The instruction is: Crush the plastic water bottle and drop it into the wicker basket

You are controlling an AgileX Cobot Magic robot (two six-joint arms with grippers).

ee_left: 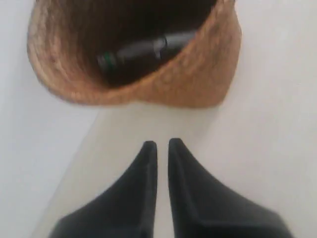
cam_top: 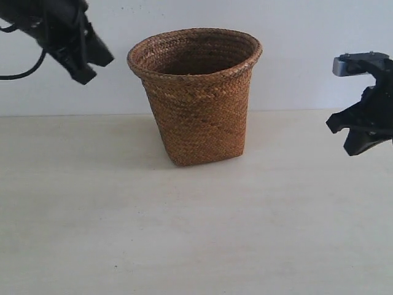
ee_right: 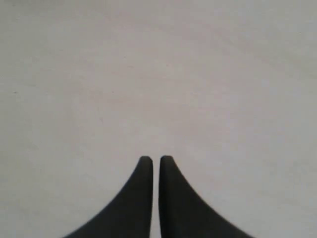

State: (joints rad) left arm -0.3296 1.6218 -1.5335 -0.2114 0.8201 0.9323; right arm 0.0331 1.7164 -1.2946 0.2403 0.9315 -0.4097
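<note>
The brown wicker basket (cam_top: 196,98) stands upright at the middle of the table. In the left wrist view the plastic water bottle (ee_left: 143,49) lies slanted inside the wicker basket (ee_left: 198,84), its green cap toward the lower end. The exterior view hides the bottle behind the basket wall. My left gripper (cam_top: 92,67) hangs in the air up and left of the basket rim, shut (ee_left: 162,145) with nothing between its fingers. My right gripper (cam_top: 356,138) hovers at the right edge, well clear of the basket, shut (ee_right: 155,159) and holding nothing.
A pale wooden tabletop (cam_top: 184,233) stretches in front of and beside the basket, with a white wall (cam_top: 307,55) behind. A black cable (cam_top: 27,70) loops below the left arm.
</note>
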